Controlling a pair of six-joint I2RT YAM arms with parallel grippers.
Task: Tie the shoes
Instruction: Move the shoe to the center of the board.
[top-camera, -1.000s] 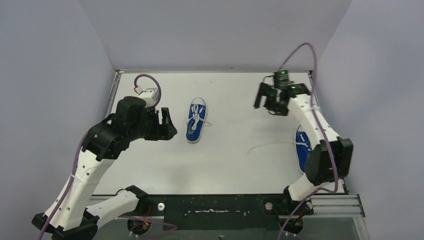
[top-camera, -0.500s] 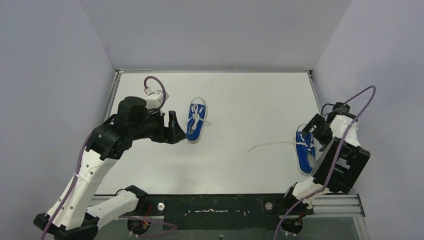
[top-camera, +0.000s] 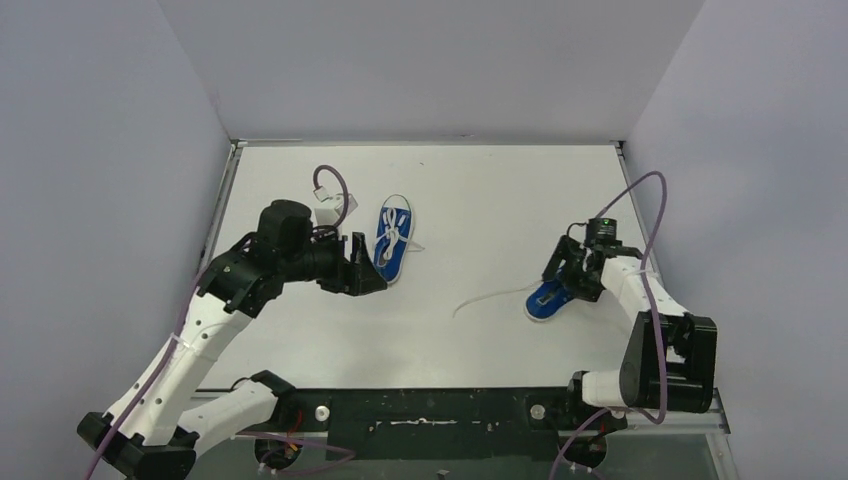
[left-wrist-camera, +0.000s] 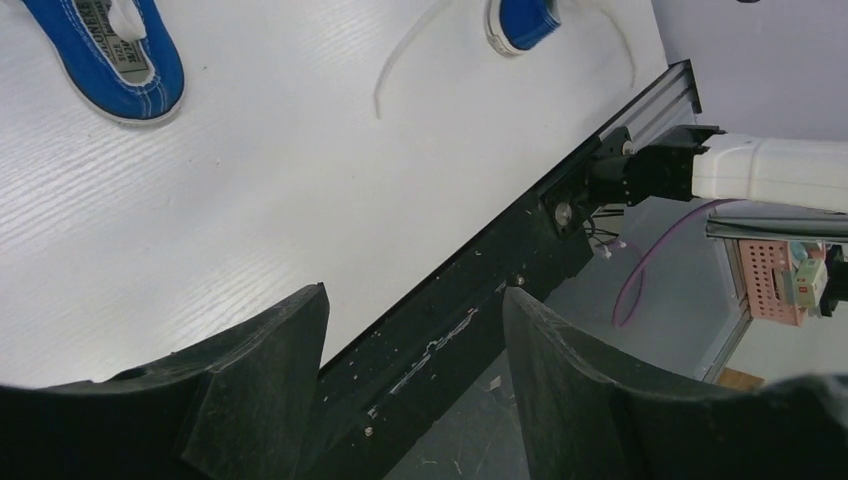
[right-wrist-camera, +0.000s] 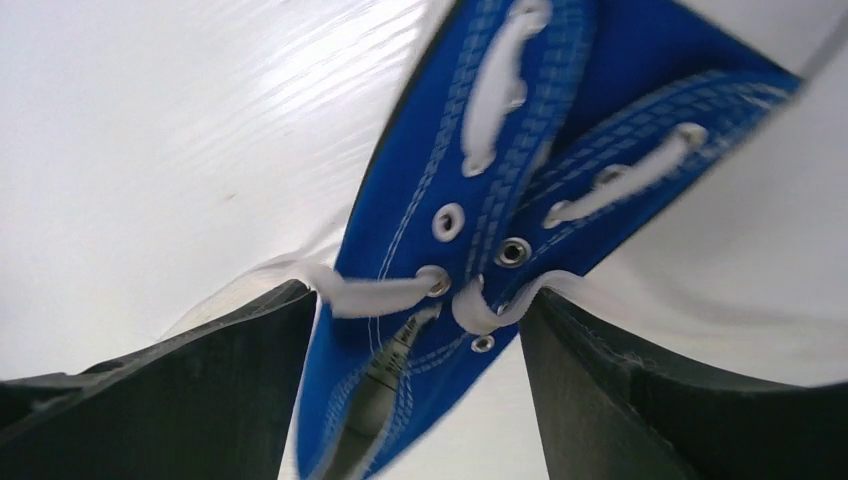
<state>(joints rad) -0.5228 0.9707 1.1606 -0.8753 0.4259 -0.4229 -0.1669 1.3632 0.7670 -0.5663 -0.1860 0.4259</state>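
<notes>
A white desk (top-camera: 480, 190) seen from above, with two robot arms mounted at its near edge. The first shoe (top-camera: 393, 240), blue with white laces and sole, lies flat left of the desk's middle, toe toward the far edge. The left gripper (top-camera: 372, 268) hangs just beside its heel, fingers (left-wrist-camera: 250, 390) spread apart with nothing between them. The second shoe (top-camera: 543, 300) sits toward the right edge, about halfway between the near and far edges. The right gripper (top-camera: 564, 282) is closing on it, a finger (right-wrist-camera: 230, 390) to each side of the laced opening. A loose white lace (top-camera: 490, 296) trails from this shoe leftward across the desk.
</notes>
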